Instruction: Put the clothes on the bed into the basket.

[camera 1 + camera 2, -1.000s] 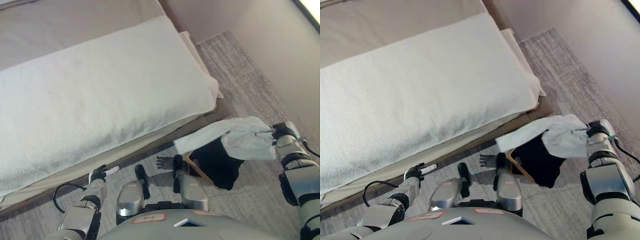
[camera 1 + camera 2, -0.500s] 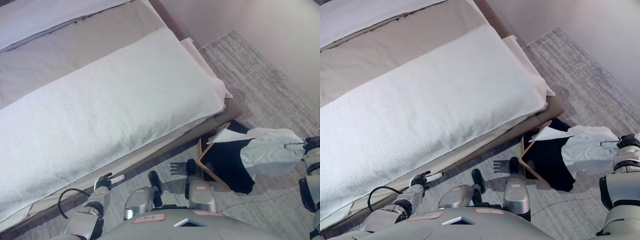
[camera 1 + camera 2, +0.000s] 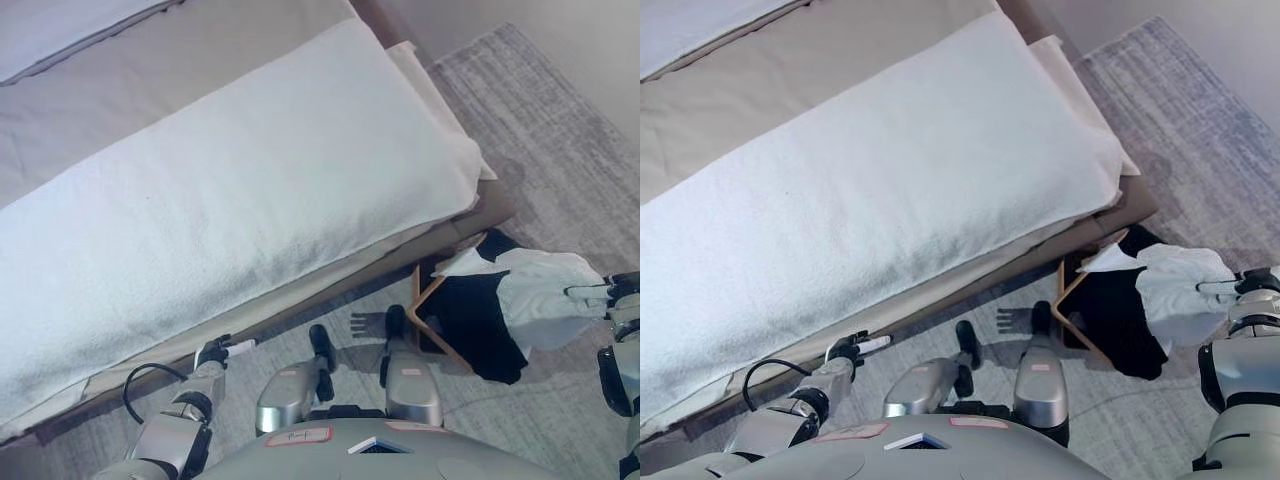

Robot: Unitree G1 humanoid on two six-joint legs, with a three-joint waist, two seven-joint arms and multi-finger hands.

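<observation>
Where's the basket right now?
The basket sits on the carpet at lower right, off the bed's corner, under the white cloth beside the right hand.

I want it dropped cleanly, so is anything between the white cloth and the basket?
Nothing visible does. The right hand holds the white cloth right over the basket.

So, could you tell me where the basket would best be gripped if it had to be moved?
Probably at the bare wooden rim on its left edge, coming from the left: the basket's own black fabric and a white cloth cover the rest, and the right robot hand holds that cloth on the right side.
</observation>
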